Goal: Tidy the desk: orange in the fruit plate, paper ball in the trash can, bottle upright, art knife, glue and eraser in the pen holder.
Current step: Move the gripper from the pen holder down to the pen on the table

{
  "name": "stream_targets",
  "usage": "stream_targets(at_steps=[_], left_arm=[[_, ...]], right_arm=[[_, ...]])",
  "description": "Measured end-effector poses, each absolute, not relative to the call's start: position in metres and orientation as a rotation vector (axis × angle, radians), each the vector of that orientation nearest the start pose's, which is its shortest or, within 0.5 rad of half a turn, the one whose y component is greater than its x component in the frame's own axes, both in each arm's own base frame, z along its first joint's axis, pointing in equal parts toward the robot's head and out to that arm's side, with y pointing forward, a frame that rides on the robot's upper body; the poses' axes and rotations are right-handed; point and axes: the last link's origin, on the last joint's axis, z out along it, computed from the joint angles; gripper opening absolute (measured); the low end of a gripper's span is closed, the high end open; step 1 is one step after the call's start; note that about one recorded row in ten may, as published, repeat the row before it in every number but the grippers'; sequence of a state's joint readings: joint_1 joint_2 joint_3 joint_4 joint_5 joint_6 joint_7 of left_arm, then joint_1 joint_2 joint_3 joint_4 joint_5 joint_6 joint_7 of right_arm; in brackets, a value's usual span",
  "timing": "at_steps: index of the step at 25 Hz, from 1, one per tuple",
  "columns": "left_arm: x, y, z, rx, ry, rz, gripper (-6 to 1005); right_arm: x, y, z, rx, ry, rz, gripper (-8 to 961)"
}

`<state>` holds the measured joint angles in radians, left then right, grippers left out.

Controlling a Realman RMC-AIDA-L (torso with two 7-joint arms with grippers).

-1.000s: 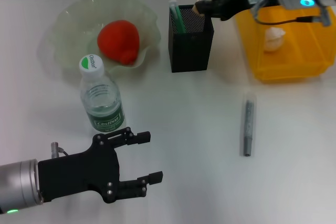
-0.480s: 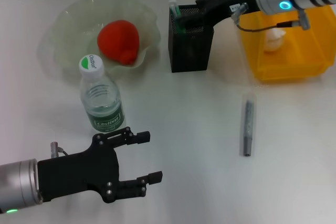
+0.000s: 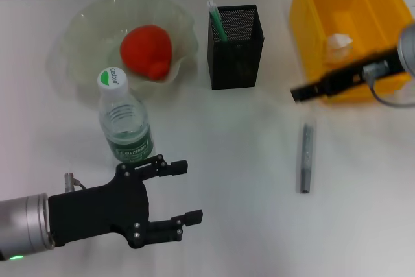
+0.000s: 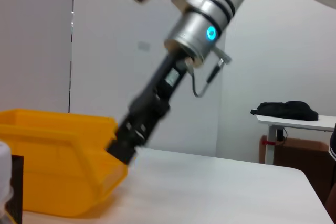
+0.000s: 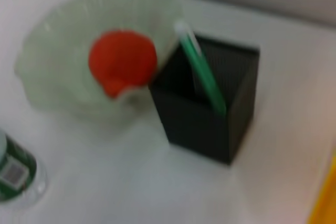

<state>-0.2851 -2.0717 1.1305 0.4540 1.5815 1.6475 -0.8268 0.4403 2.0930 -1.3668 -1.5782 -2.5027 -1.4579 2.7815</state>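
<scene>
- The knife (image 3: 306,157) is the one task thing lying loose on the desk (image 3: 233,180): a slim grey stick on the right half, in front of the yellow can (image 3: 343,37) and well clear of the holder (image 3: 235,47).
- Its long axis runs nearly straight from the desk's front edge toward the back edge, with only a slight lean.
- The right hand (image 3: 303,92) hangs low over the desk just behind the knife's far end, beside the can's front wall; its arm reaches in from the right edge. Whether its fingers are open or closed cannot be told.
- The left hand (image 3: 170,194) sits near the front left corner with its fingers spread open and nothing between them, just in front of the upright bottle (image 3: 124,120). It is well apart from the knife.
- The right hand is judged much the nearer, so the knife is probably its next pick: the knife lies toward the front edge from that hand, and the fingers would need to close across the narrow width, not along the length.
- The orange (image 3: 148,50) sits in the plate (image 3: 84,30), the paper ball (image 3: 338,45) in the can, and a green stick (image 3: 216,19) stands in the holder.
</scene>
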Motion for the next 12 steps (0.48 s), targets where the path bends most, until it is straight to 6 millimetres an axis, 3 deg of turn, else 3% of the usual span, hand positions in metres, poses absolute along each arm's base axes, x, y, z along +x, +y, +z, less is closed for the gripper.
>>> stream_targets(at_steps=[1, 6, 12], left_arm=[[-0.284, 0.229, -0.051, -2.785, -0.245, -0.953, 785], [-0.283, 0.229, -0.051, -2.786, -0.242, -0.954, 785], [-0.283, 0.230, -0.051, -2.785, -0.243, -0.951, 785]], right_arm=[[0.182, 0.343, 0.019, -2.389, 1.185, -0.141, 795], [0.198, 0.344, 0.007, -2.377, 1.243, -0.170, 794], [0.205, 0.349, -0.004, -2.373, 1.256, -0.187, 792]])
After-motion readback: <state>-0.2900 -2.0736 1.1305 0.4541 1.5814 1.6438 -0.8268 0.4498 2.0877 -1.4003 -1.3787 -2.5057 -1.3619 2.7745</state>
